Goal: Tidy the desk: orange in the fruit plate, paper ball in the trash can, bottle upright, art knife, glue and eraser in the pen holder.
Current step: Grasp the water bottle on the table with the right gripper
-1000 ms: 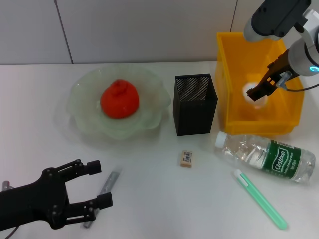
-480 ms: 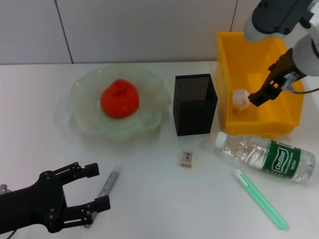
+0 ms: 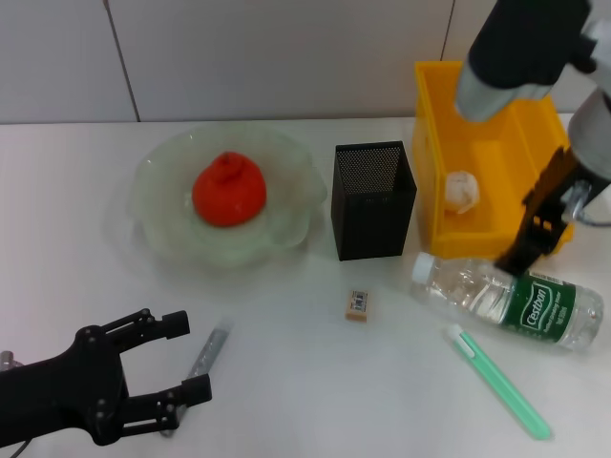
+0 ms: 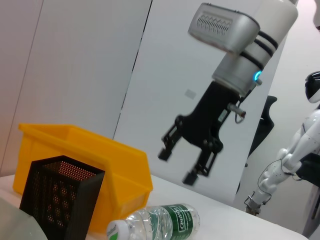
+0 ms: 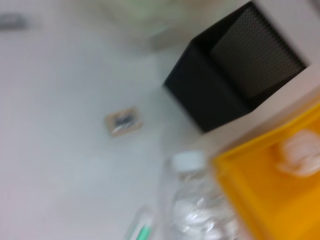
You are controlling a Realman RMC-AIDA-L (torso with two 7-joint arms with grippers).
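The orange (image 3: 229, 189) rests in the fruit plate (image 3: 158, 234). Inside the trash can (image 3: 434, 153) lies the paper ball (image 3: 462, 189). The bottle (image 3: 511, 298) lies on its side in front of the can. My right gripper (image 3: 523, 256) hangs open just above it, empty; the left wrist view shows this gripper (image 4: 177, 166) with its fingers spread. The glue (image 3: 498, 380) lies near the bottle, and the eraser (image 3: 357, 303) sits in front of the pen holder (image 3: 374, 200). My left gripper (image 3: 188, 355) is open at the front left, over the art knife (image 3: 212, 345).
The trash can stands at the back right beside the pen holder. In the right wrist view I see the pen holder (image 5: 230, 85), the eraser (image 5: 123, 121), the bottle's cap (image 5: 187, 161) and the can's corner (image 5: 280, 185). A wall runs behind the table.
My right gripper has come out of the trash can and moved forward to just above the bottle. The paper ball stays in the can. The left gripper stayed in place.
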